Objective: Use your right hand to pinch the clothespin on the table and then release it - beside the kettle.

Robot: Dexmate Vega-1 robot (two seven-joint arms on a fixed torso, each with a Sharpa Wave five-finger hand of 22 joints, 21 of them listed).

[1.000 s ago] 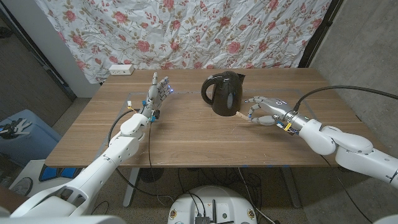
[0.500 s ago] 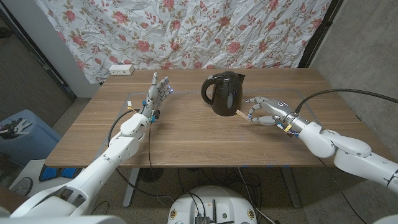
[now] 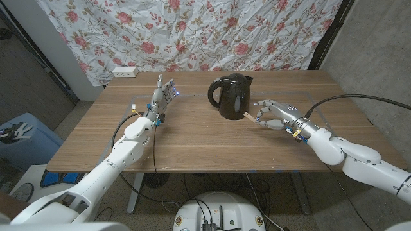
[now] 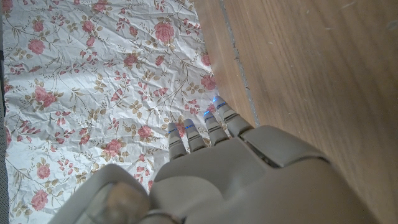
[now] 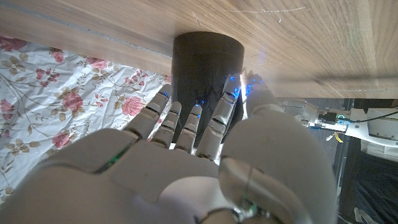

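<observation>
A black kettle [image 3: 230, 95] stands at the table's far middle; its dark body [image 5: 206, 62] shows just past my right hand's fingers [image 5: 186, 127]. A small wooden clothespin [image 3: 248, 117] sticks out beside the kettle's base, on its right. My right hand [image 3: 273, 114] is just to the right of it. Its thumb and a fingertip appear to pinch the clothespin's near end while the other fingers curl above. My left hand [image 3: 164, 95] hovers above the left part of the table with its fingers [image 4: 202, 132] straight and apart, holding nothing.
A white power strip [image 3: 124, 72] lies at the table's far left corner. A floral sheet [image 3: 192, 32] hangs behind the wooden table [image 3: 192, 141]. Black cables trail from both arms across the table.
My right forearm has crept slightly left toward the kettle; the hand and clothespin stay almost in place. The left arm has not moved.
</observation>
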